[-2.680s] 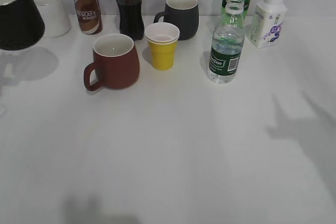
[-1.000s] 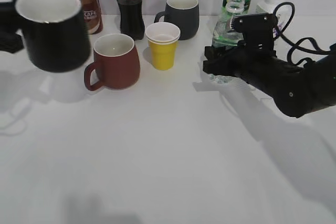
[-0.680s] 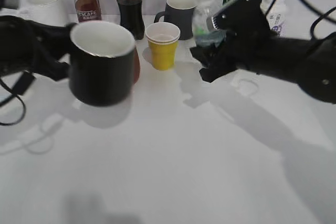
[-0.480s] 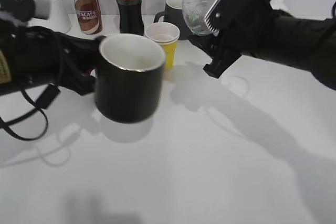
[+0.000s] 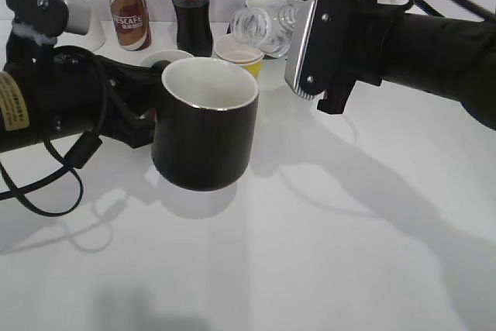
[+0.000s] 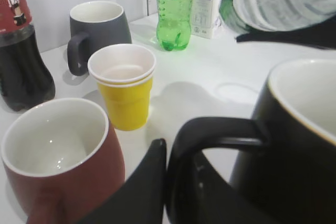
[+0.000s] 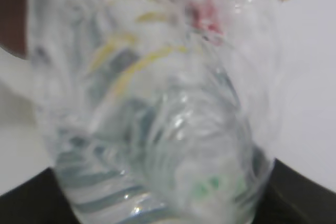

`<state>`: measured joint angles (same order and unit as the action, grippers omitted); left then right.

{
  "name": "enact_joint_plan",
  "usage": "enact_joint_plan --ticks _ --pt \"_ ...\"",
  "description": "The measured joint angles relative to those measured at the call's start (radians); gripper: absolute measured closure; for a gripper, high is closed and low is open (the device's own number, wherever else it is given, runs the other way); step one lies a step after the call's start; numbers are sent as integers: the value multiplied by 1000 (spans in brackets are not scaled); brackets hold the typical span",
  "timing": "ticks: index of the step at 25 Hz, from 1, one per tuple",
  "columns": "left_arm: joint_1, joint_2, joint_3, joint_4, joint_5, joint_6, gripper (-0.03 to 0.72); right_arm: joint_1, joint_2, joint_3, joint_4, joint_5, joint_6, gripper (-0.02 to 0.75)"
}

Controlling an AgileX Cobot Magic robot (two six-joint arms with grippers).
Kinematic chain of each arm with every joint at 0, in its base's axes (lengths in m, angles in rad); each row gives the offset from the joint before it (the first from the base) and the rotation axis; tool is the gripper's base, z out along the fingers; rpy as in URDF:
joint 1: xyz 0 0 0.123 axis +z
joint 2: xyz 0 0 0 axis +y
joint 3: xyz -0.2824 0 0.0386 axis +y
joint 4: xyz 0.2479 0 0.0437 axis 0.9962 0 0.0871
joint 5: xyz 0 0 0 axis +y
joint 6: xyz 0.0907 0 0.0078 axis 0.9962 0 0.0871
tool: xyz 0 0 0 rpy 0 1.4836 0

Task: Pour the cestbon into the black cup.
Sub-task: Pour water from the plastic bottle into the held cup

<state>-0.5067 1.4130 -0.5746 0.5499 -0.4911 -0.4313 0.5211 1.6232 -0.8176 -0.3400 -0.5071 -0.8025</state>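
The left gripper was clamped on the loop handle of the black cup, holding the glossy, tapered mug upright above the white table, its white inside facing up. In the left wrist view 1 dark finger pressed against the handle's curve. The right gripper held the cestbon tipped nearly flat, its open neck pointing left, up and behind the cup's rim; the ribbed clear plastic filled the right wrist view, where the jaws themselves were hidden (only dark corners showed beneath the bottle), so the grasp read from the exterior view alone. Whether water had left the neck could not be told. Behind the cup stood a matte reddish-brown mug, a yellow paper cup with white cups nested inside, and a rounded dark-grey mug. Along the back were a cola bottle with a red label, a bright green soda bottle, a brown coffee bottle and a white milk bottle.
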Motion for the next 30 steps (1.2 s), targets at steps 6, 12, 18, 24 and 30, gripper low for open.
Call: enact_joint_plan --ticks 6,12,18,24,30 --pt "-12 0 0 19 1 0 641 0 0 -1 12 -38 -174 288" --pt "-39 0 0 32 10 0 641 0 0 -1 25 -87 -311 288" --pt "-71 15 0 43 28 0 641 0 0 -1 42 -110 -378 288" --pt "-73 15 0 45 38 0 641 0 0 -1 42 -128 -454 288" --pt "-73 15 0 44 51 0 641 0 0 -1 42 -135 -502 288"
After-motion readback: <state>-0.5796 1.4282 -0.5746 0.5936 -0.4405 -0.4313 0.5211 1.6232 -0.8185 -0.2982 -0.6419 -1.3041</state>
